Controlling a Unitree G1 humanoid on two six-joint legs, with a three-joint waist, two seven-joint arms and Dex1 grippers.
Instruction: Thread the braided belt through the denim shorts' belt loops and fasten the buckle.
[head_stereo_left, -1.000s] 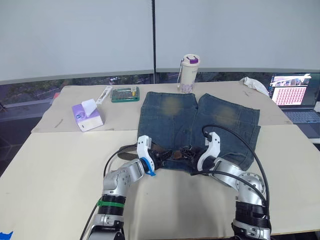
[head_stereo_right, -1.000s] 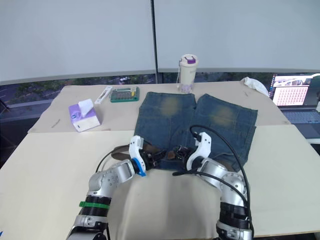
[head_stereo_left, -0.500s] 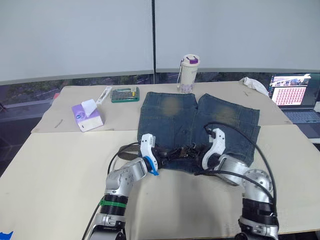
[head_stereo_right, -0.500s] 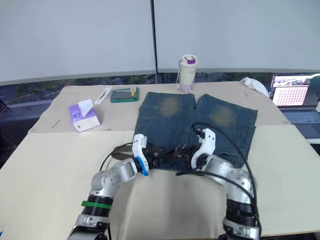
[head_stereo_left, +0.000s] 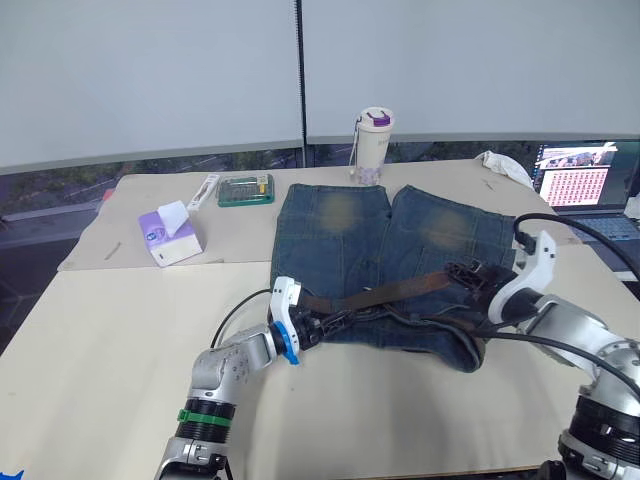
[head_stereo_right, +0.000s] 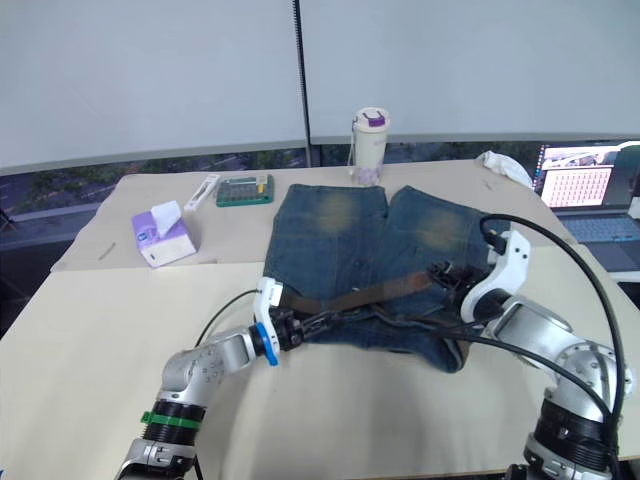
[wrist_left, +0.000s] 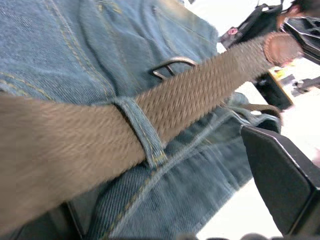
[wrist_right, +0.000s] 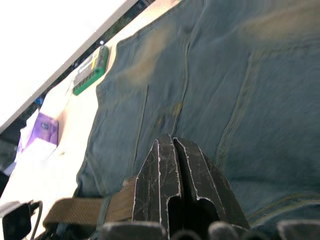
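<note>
- The denim shorts (head_stereo_left: 400, 262) lie flat in the middle of the frame on the beige table (head_stereo_left: 100, 340), waistband toward the lower edge and legs pointing up toward the far wall.
- The braided belt (head_stereo_left: 390, 291) runs as a taut brown line across the waistband, from lower left of centre up toward the right.
- My left gripper (head_stereo_left: 312, 325) sits at the lower-left corner of the shorts, at the belt's left end. In my left wrist view one black finger (wrist_left: 285, 185) stands well off to the side, so I read these fingers as spread apart with the belt between them.
- In that same view the belt passes under one of the belt loops (wrist_left: 142, 132), a narrow denim strip crossing the strap.
- A curved metal piece, likely the buckle (wrist_left: 172, 64), rests on the denim just beyond the loop.
- My right gripper (head_stereo_left: 470, 275) is at the right of the frame, over the right leg. Its fingers (wrist_right: 170, 185) are pressed together, clenched on the belt's right end.
- A tissue box (head_stereo_left: 172, 232) sits at upper left; a green case (head_stereo_left: 246, 189) and a tumbler (head_stereo_left: 372, 143) stand above the shorts.
- A laptop (head_stereo_left: 585, 195) is at the right edge.
</note>
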